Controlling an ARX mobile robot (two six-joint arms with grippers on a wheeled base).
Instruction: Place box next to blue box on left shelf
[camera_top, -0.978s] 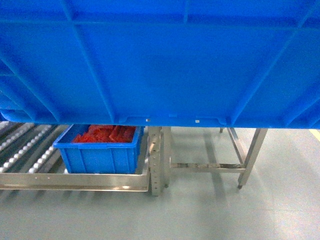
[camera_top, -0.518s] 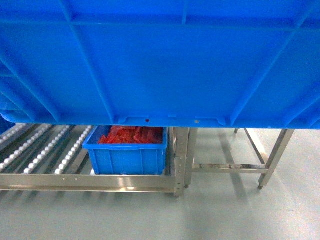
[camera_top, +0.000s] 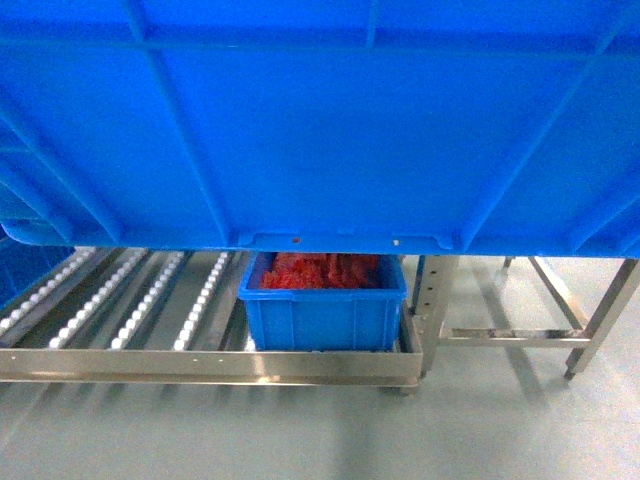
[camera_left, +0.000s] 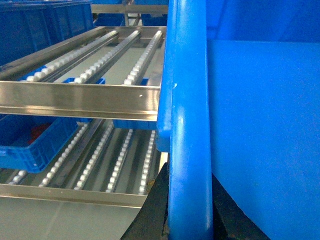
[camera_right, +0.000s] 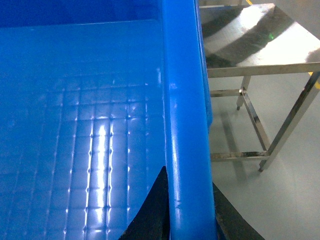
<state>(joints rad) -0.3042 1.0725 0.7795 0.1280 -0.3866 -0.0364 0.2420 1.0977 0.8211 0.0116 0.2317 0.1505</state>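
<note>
While the large blue crate (camera_top: 320, 120) is held up close to the head camera, its ribbed outer wall fills the upper half of that view. Its thick rim is clamped by both claws — the left gripper (camera_left: 187, 220) is seen with a dark finger on either side of the rim at 6 o'clock in the left wrist view, and the right gripper (camera_right: 187, 215) is closed over the rim the same way. Below the crate, the stainless roller rack (camera_top: 200, 365) is seen from 7 to 5 o'clock, with a smaller blue crate (camera_top: 322, 312) of red contents resting at its right end. A steel table (camera_right: 260, 45) is seen to the right — apart from the rack.
</note>
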